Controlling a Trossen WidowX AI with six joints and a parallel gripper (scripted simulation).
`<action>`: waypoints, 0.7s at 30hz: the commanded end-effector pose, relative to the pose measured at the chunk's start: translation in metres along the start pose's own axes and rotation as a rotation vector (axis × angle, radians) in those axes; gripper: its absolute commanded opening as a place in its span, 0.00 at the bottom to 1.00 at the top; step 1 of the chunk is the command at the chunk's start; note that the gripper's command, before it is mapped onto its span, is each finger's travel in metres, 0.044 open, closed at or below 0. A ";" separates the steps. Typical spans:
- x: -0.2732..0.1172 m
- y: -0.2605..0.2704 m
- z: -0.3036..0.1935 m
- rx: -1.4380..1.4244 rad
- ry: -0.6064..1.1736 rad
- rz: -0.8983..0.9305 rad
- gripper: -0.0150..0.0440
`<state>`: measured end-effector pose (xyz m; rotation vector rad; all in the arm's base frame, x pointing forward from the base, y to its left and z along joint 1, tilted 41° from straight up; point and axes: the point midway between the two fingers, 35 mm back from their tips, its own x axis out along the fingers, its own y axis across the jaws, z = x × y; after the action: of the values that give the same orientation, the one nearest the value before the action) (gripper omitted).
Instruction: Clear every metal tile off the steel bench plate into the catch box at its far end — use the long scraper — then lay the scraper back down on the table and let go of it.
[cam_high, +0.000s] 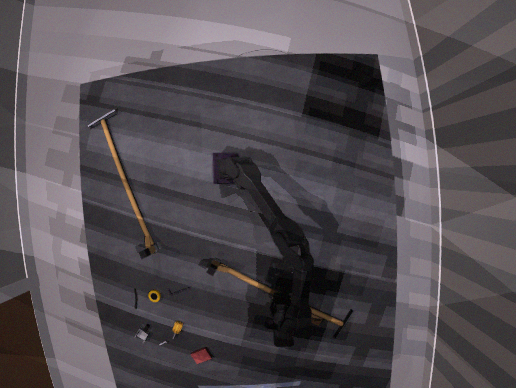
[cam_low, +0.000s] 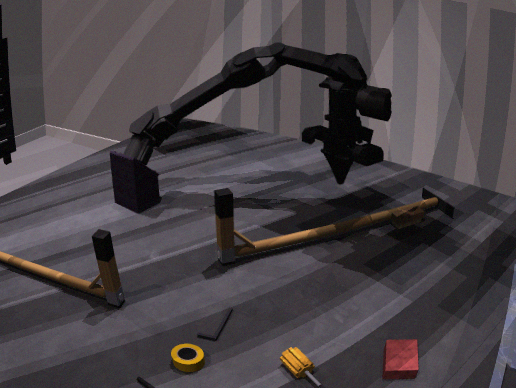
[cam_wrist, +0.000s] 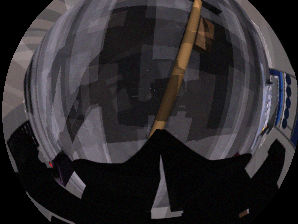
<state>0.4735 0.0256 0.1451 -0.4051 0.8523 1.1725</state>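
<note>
My gripper (cam_low: 341, 180) (cam_wrist: 160, 133) is shut and empty, pointing down above the handle of the nearer long-handled tool (cam_high: 245, 280) (cam_low: 300, 239) (cam_wrist: 185, 52). That tool lies on the table with a dark crosswise blade (cam_high: 343, 323) (cam_low: 444, 204) at its far end, an upright black-topped grip (cam_low: 224, 225) at the other, and a wooden block (cam_low: 407, 217) (cam_wrist: 205, 34) at its handle. A second such tool (cam_high: 125, 184) (cam_low: 50, 272) lies at the left, with a pale metal blade (cam_high: 102, 118). No metal tile can be made out. The steel plate and catch box cannot be clearly identified.
A yellow tape roll (cam_high: 154, 296) (cam_low: 188, 358), a yellow-handled tool (cam_high: 177, 327) (cam_low: 297, 362), a red block (cam_high: 201, 355) (cam_low: 400, 358) and a dark hex key (cam_low: 218, 330) lie on the table. The arm's base block (cam_low: 132, 187) stands behind. A pale bluish strip (cam_high: 250, 385) shows at the top view's bottom edge.
</note>
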 end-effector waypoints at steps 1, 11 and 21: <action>-0.005 0.002 0.001 0.027 -0.007 -0.003 0.25; -0.020 0.010 0.003 0.251 -0.041 -0.040 0.25; -0.033 0.019 0.004 0.474 -0.083 -0.068 0.25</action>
<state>0.4565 0.0166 0.1684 -0.0600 0.9902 0.9284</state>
